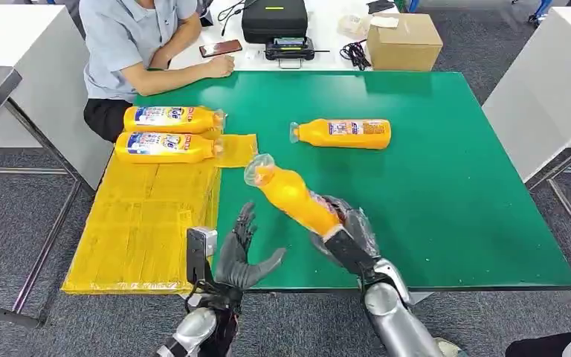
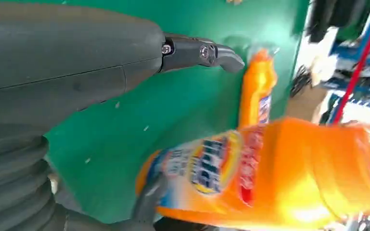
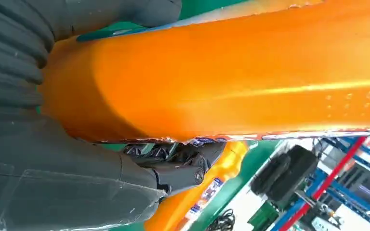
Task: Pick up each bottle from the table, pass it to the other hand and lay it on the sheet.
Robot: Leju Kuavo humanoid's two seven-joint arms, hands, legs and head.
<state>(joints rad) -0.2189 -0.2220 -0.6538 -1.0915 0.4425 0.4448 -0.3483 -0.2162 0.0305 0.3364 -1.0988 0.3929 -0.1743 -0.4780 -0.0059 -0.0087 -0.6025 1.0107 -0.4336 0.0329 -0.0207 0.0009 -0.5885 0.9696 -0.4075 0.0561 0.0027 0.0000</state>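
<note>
Right hand (image 1: 346,232) gripped an orange detergent bottle (image 1: 291,195) by its base end; the bottle was lifted off the green table (image 1: 453,201) and tilted, its clear-wrapped cap end pointing up and toward the left hand. In the right wrist view the orange body (image 3: 231,77) lay across the palm with dark fingers (image 3: 173,163) wrapped beneath it.

Left hand (image 1: 242,249) held nothing, fingers spread and raised, palm turned toward the bottle, just beside it but not touching. In the left wrist view the held bottle (image 2: 270,178) sat close in front of the hand, one dark fingertip (image 2: 221,57) extended above it.

A second orange bottle (image 1: 342,133) lay on its side on the table, farther back, cap toward the robot's left.

Two more bottles lay side by side at the far end of the yellow sheet (image 1: 149,223): the rear one (image 1: 171,119) and the front one (image 1: 165,147), caps toward the table centre.

A person in a grey shirt (image 1: 130,33) sat at the far left corner, forearm resting on the adjoining white table (image 1: 327,30), which also carried a cardboard box (image 1: 404,41) and a black case (image 1: 273,18).
</note>
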